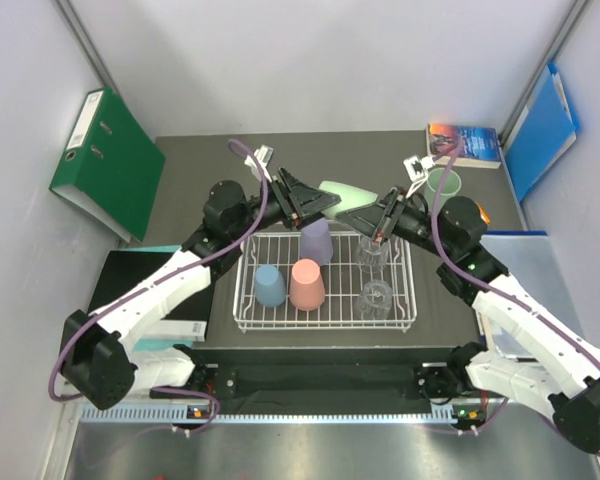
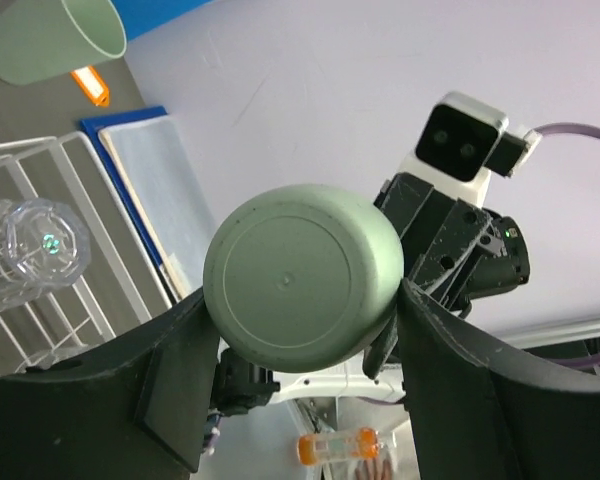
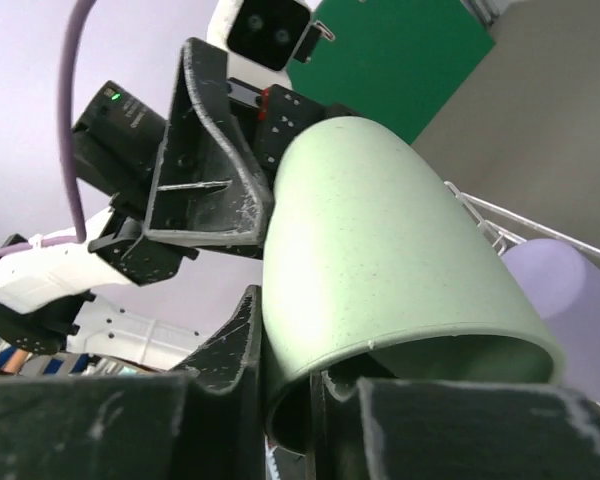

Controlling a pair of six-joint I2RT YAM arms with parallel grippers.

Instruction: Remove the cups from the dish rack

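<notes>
Currently: pale green cup (image 1: 346, 190), aloft by the far edge of the dish rack (image 1: 325, 326); left gripper (image 2: 302, 310) clasps its body near the base, right gripper (image 3: 315, 400) pinches its rim.

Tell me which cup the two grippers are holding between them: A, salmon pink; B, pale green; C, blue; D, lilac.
B: the pale green cup sits base-first between the fingers of the left gripper, and the right gripper pinches its rim.
</notes>
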